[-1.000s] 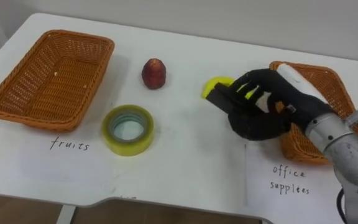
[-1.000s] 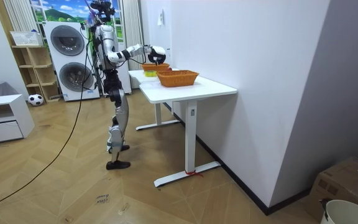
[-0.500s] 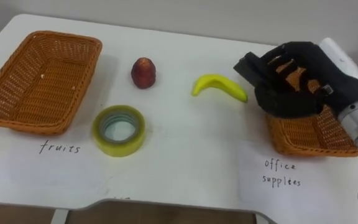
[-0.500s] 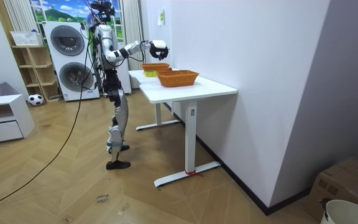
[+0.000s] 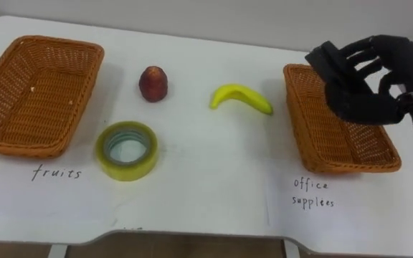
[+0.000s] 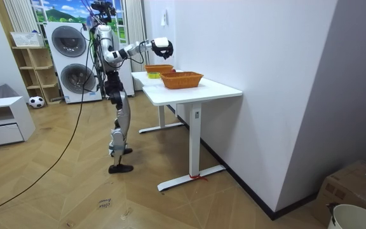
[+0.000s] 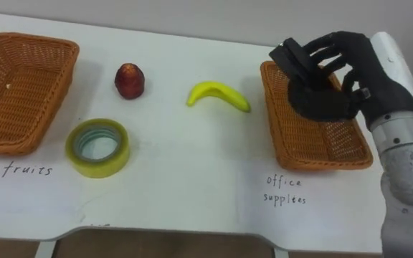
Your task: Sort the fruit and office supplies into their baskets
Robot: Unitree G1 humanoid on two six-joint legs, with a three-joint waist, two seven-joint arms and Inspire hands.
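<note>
My right hand (image 5: 378, 86) hangs above the right-hand wicker basket (image 5: 301, 122), its fingers curled on a small black block (image 5: 326, 61) held at their tips. That basket has a handwritten office supplies label in front of it. A yellow banana (image 5: 241, 98) lies on the white table just left of it. Further left stands a red fruit (image 5: 153, 84), and a yellow tape roll (image 5: 126, 150) lies flat nearer the front edge. The wicker fruits basket (image 5: 49, 44) sits at the far left with nothing visible inside. In the room view I stand at the table's long front side with the right hand (image 6: 161, 46) raised.
The white table (image 5: 206, 186) has bare room in the middle and in front between the two paper labels. Its front edge has a notch near the centre. In the room view a washing machine (image 6: 68, 60) and shelves stand behind me.
My right hand has lifted the black block from beside the banana and carried it right, over the office supplies basket. The view has shifted a little, so the table's things sit further left.
</note>
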